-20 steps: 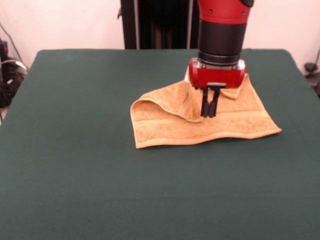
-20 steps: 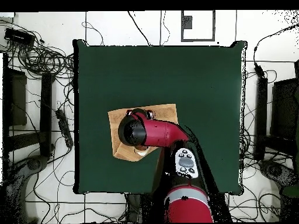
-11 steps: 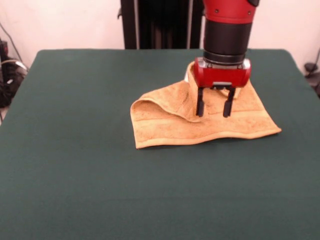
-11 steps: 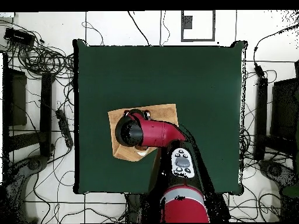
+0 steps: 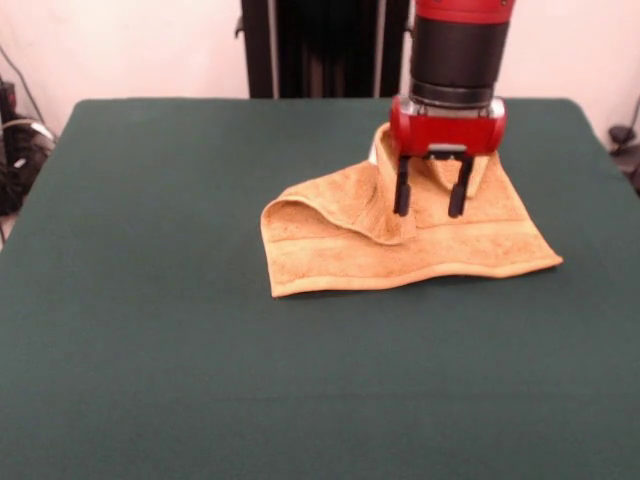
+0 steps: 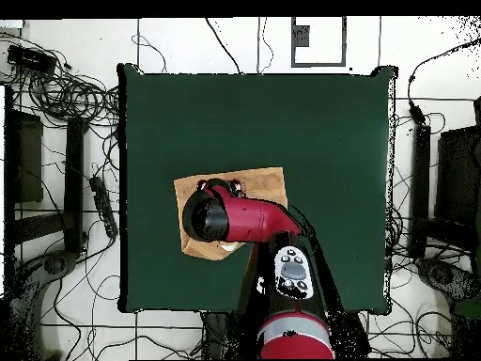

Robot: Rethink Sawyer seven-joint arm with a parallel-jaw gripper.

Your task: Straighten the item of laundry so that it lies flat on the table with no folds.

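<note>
Around the table (image 5: 150, 350): cables and dark stands on the floor in the overhead view, arm (image 6: 246, 218) covering much of the towel (image 5: 330, 250) there. Towel right of the table's centre, far left part folded over. Gripper (image 5: 431, 212) spread wide, empty, just above the towel's near part; a second ago shut and lower.

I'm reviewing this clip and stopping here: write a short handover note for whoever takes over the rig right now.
Gripper: open, empty, above the towel's near part.
Towel: on the green table, just right of centre in the front view.
Done: nothing finished; the towel is still rumpled, with one flap folded over its left half and a raised ridge.
Left: unfold the flap, pull the corners out, flatten all folds.
</note>
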